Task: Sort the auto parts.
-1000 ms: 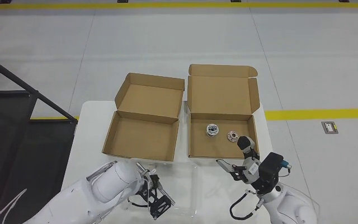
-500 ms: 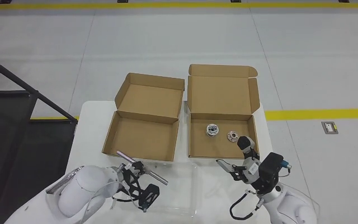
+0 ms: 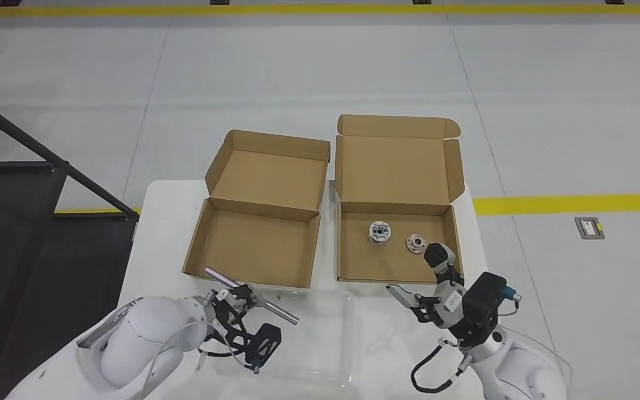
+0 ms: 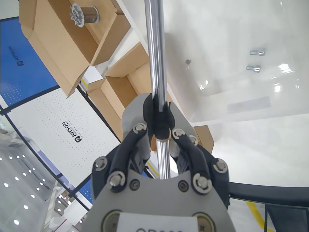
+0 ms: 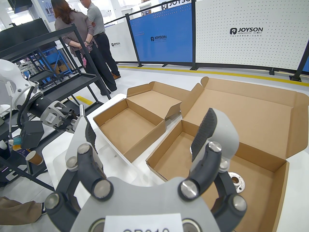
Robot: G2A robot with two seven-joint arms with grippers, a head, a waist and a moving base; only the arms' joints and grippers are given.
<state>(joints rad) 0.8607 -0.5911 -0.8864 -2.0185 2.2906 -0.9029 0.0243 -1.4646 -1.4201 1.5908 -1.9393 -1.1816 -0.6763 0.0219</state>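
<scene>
My left gripper point(image 3: 238, 298) is shut on a shiny metal rod point(image 3: 268, 306), held level just in front of the empty left cardboard box point(image 3: 250, 248). In the left wrist view the rod point(image 4: 155, 49) sticks out past the shut gripper point(image 4: 158, 114). The right cardboard box point(image 3: 390, 262) holds two flanged metal parts point(image 3: 379, 231) point(image 3: 413, 241). My right gripper point(image 3: 420, 287) stands open with nothing in it at that box's front right corner; in its wrist view one flanged part point(image 5: 237, 181) shows to the right of the fingers.
A clear plastic tray point(image 3: 330, 352) lies at the table's front between the arms, with two small bolts point(image 4: 257, 52) point(image 4: 253, 68) in it. Both box lids stand up at the back. A black rack point(image 5: 60, 78) stands off the table's left side.
The left gripper has come up out of the clear tray with the rod and swung left toward the left box. The right arm has kept still.
</scene>
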